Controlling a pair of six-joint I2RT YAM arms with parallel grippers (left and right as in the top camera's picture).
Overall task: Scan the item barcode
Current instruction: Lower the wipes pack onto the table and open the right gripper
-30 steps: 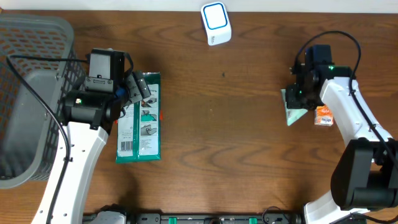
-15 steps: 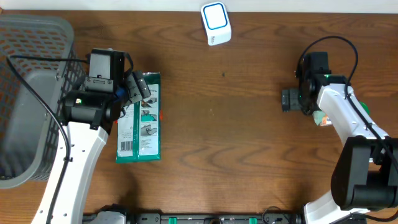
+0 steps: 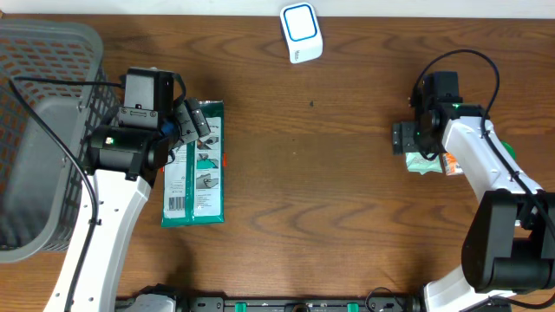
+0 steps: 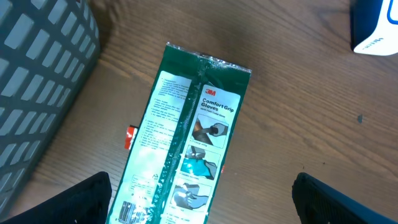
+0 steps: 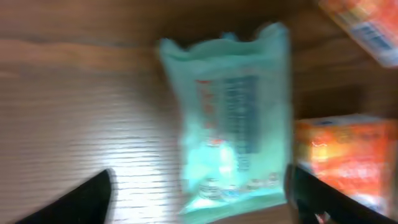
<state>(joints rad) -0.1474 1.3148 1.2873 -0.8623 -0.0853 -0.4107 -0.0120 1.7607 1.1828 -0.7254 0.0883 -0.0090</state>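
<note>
Right claw spread wide, grips nothing; pale green pouch lies flat on counter under it, between fingers, contact unclear. Orange box just right of pouch. Left claw wide open, empty, hovers over green glove pack beside basket. Scanner at far edge, well apart from both

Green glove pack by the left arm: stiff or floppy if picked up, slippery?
Probably floppy: the glove pack looks like a thin film bag with a crimped top edge and centre seam. Likely slick, since the film shines. Lying flat on the table, it should slide, not roll.
</note>
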